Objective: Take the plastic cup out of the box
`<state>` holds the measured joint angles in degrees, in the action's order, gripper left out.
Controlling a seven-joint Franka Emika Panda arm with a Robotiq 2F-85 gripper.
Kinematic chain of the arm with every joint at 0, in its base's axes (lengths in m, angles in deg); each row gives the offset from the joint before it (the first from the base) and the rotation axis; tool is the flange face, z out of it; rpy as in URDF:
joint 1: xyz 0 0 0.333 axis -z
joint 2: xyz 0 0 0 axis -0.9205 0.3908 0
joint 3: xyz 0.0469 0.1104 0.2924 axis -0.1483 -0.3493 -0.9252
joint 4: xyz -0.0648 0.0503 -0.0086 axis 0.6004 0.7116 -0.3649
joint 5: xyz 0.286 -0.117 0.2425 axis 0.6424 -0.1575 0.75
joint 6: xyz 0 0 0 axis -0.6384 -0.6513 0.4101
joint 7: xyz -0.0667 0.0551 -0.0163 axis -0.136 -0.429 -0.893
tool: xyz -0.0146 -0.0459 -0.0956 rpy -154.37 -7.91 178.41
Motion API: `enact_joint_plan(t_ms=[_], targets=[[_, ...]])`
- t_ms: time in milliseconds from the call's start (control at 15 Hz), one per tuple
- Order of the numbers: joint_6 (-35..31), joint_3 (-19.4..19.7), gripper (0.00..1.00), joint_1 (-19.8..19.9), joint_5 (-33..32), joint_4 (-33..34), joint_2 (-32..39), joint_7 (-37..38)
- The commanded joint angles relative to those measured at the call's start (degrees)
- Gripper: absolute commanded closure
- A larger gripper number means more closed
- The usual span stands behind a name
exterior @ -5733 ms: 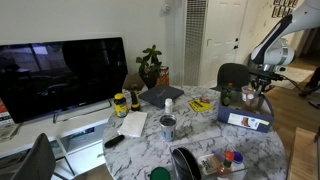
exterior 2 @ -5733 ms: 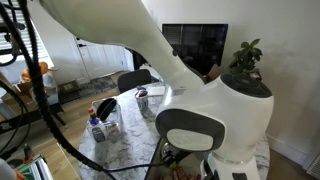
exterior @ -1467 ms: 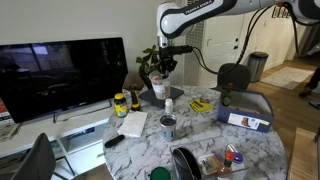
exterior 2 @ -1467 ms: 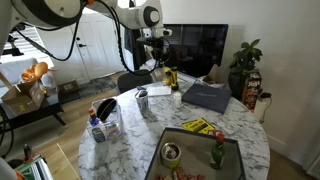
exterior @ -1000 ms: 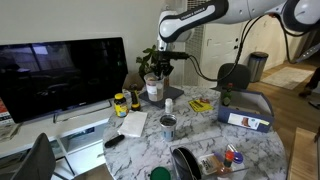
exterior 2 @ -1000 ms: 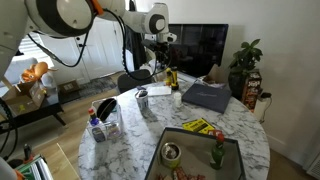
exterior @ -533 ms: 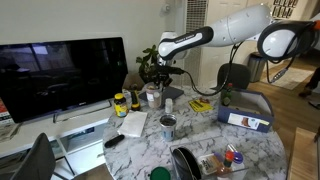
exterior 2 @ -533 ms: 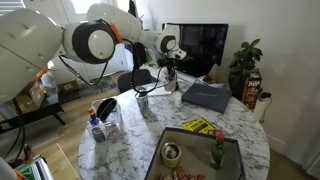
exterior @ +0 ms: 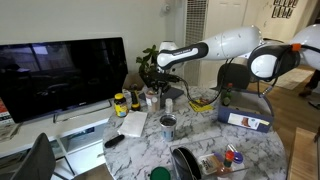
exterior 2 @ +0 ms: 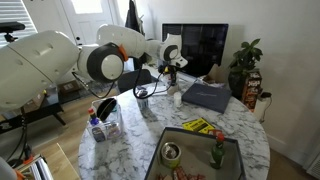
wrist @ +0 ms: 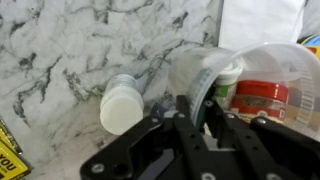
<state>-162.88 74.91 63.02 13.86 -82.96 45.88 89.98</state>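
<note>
My gripper is shut on the wall of the plastic cup, a whitish see-through cup that fills the right of the wrist view. One finger is inside the rim and one outside. A red-labelled jar shows through the cup. In an exterior view the gripper holds the cup low over the marble table, near the jars and far from the blue-grey box. The gripper and the box also show in an exterior view.
A white-capped bottle lies just left of my fingers. A silvery can, a yellow packet, yellow-lidded jars and a dark round-cornered container stand on the table. A TV and a plant are behind.
The arm swung from the box across the table with the cup. Over the last second it has lowered the cup toward the table beside the jars.
</note>
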Motion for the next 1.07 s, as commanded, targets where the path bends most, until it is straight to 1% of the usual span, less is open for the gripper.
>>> enact_joint_plan(t_ms=[0, 133, 200, 267, 400, 467, 533, 600, 667, 733, 933, 1000], targets=[[3.6, 0.0, 0.94, 0.3, 0.0, 7.2, 4.8, 3.4], [4.6, 0.0, 0.94, 0.3, -0.2, 8.6, 6.1, 4.7], [5.3, -0.2, 0.64, 0.4, 0.0, 9.2, 6.5, 5.1], [6.6, -0.3, 0.52, 0.3, -0.3, 9.6, 6.7, 5.3], [7.5, 0.0, 0.38, -0.4, -0.4, 8.7, 4.8, 4.7], [7.1, 0.4, 0.29, -1.0, -0.8, 7.9, 2.7, 4.6], [6.3, 0.4, 0.22, -1.4, -1.1, 7.7, 1.0, 3.5], [5.7, 0.9, 0.13, -2.0, -1.7, 7.2, -1.1, 3.7], [6.6, 1.0, 0.07, -2.2, -2.1, 6.6, -2.9, 2.9], [7.7, 0.7, 0.01, -2.4, -2.6, 6.2, -4.5, 0.4], [10.4, 0.0, 0.00, -3.2, -3.9, 5.1, -9.0, -8.1], [8.8, 0.2, 0.00, -2.7, -2.7, 8.4, -5.7, -3.7]])
